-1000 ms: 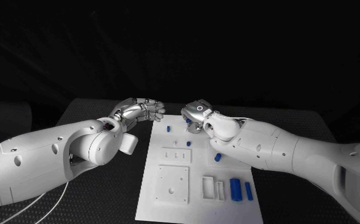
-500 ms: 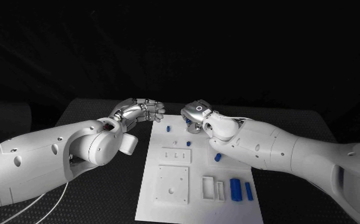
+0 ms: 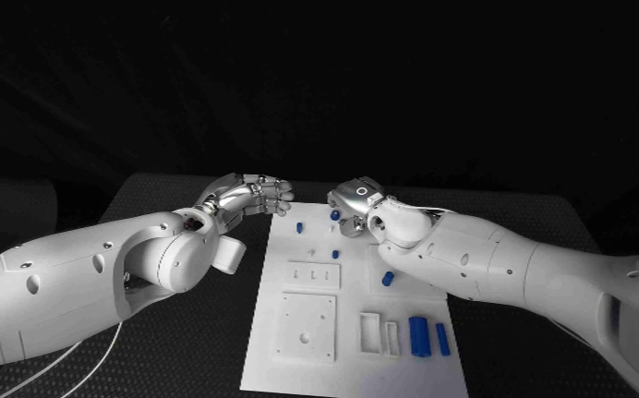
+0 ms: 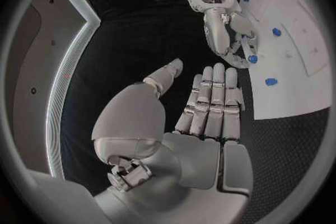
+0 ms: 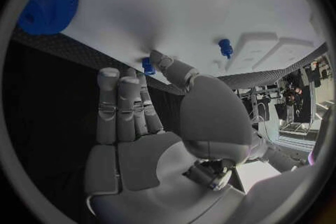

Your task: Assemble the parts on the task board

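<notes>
Peg: a small blue peg (image 5: 148,65) is sitting at the board's far end, right at the right hand's thumb and fingertip; I cannot tell if it is being pinched or only touched.
Board: the white board (image 3: 349,315) is lying between the arms, carrying other blue parts (image 3: 418,335).
Right hand: the right hand (image 3: 355,206) is reaching down over the board's far end, fingers pressed side by side.
Left hand: the left hand (image 3: 253,195) is hovering just off the board's far corner, fingers straight and together, holding nothing.
</notes>
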Controlling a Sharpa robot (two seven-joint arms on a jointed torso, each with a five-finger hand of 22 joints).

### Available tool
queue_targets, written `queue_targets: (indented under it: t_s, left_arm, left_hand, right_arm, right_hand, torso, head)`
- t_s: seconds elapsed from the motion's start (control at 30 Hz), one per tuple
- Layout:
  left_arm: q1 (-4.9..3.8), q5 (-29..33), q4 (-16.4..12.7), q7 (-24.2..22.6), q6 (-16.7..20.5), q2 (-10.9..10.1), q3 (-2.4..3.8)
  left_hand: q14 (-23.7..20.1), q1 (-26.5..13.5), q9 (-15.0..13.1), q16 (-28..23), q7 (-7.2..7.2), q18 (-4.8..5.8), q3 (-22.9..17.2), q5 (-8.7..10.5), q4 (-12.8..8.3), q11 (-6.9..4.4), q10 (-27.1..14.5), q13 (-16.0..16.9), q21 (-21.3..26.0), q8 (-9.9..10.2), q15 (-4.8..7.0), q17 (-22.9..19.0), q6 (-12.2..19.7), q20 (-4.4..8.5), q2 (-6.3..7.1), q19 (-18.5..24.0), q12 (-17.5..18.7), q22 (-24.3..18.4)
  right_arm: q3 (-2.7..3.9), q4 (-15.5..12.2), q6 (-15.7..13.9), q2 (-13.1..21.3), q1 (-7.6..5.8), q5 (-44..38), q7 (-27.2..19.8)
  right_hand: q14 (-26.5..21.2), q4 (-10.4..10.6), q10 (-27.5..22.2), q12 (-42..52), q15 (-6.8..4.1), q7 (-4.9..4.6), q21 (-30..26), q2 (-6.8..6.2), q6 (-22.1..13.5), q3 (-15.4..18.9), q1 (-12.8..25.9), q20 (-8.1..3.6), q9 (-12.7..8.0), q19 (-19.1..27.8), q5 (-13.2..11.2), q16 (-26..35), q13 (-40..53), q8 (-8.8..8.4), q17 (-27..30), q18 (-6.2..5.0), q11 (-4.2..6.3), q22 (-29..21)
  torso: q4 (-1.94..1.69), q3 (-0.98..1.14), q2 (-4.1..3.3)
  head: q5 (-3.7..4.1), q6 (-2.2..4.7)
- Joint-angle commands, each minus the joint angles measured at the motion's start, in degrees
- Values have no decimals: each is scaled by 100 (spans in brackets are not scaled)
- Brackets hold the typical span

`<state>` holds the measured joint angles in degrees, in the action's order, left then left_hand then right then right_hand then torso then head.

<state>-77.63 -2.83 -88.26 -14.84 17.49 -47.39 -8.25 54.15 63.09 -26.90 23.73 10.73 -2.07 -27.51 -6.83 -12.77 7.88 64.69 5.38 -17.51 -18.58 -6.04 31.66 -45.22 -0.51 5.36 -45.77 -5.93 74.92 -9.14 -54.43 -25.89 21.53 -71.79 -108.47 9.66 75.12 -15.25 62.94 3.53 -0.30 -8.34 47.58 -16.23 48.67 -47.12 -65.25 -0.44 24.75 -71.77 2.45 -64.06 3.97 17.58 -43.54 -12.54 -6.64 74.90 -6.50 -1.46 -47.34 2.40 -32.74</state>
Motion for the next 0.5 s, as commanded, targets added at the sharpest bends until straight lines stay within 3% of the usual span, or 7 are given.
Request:
queue_targets:
  t_s: [0.03, 0.17, 0.37, 0.43, 0.5]
  left_arm:
    - [-12, 12, 1, -27, -54, -12, 5]
    - [-14, 12, 7, -31, -45, -39, 5]
    - [-26, 12, 36, -43, -44, -67, 6]
    - [-27, 12, 75, -57, -59, -67, 6]
    - [-27, 6, 101, -67, -62, -69, 6]
  left_hand:
    - [-7, -49, 9, -32, 18, -95, -14, -17, -26, 36, -16, -8, -32, 39, -31, 6, 5, -2, 15, 55, 23, 137]
    - [-7, -49, 10, -35, 19, -96, -16, -16, -28, 37, -18, -9, -33, 42, -32, 8, 8, -2, 17, 56, 27, 137]
    - [-7, -48, 10, -38, 20, -97, -19, -17, -30, 38, -18, -10, -35, 43, -32, 10, 8, -3, 17, 57, 31, 136]
    - [-6, -47, 9, -39, 19, -97, -20, -17, -31, 37, -17, -10, -36, 43, -32, 12, 6, -3, 18, 58, 32, 136]
    - [-5, -45, 8, -40, 18, -98, -23, -17, -33, 35, -13, -10, -38, 42, -32, 14, 3, -3, 15, 59, 33, 136]
  right_arm:
    - [1, -152, -231, 72, -29, 166, -60]
    - [81, -472, -331, 267, -102, 245, -76]
    - [314, -1042, -238, 783, -256, 508, -114]
    - [403, -1251, -106, 1038, -300, 738, -154]
    - [431, -1384, 2, 1234, -310, 886, -179]
  right_hand:
    - [4, 34, -69, 3, 45, -6, -28, -60, -56, 21, 25, 39, -7, -8, 32, 29, -16, -39, 19, -215, -2, 24]
    - [-1, 28, -111, 14, 46, 3, -42, -77, -83, 83, 88, 48, -5, 0, 31, 29, -16, -38, 39, -217, -3, 23]
    - [12, 81, 37, 89, 63, -16, -44, -63, 5, 64, 106, 51, 24, -29, 33, 7, 20, 30, 59, -231, -22, 22]
    - [13, 117, 180, 144, 61, -50, -39, -63, 47, 52, 114, 48, 36, -47, 32, -13, 46, 62, 67, -244, -19, 27]
    - [17, 162, 344, 215, 16, -83, -29, -57, 98, 62, 145, 44, 48, -63, 32, -36, 85, 95, 70, -246, 29, 35]
  torso:
    - [8, 8, -3]
    - [23, 11, -4]
    - [45, 14, -6]
    - [79, 28, 5]
    - [105, 40, 14]
  head:
    - [-8, 12]
    - [1, 40]
    - [42, 140]
    - [29, 170]
    - [14, 186]
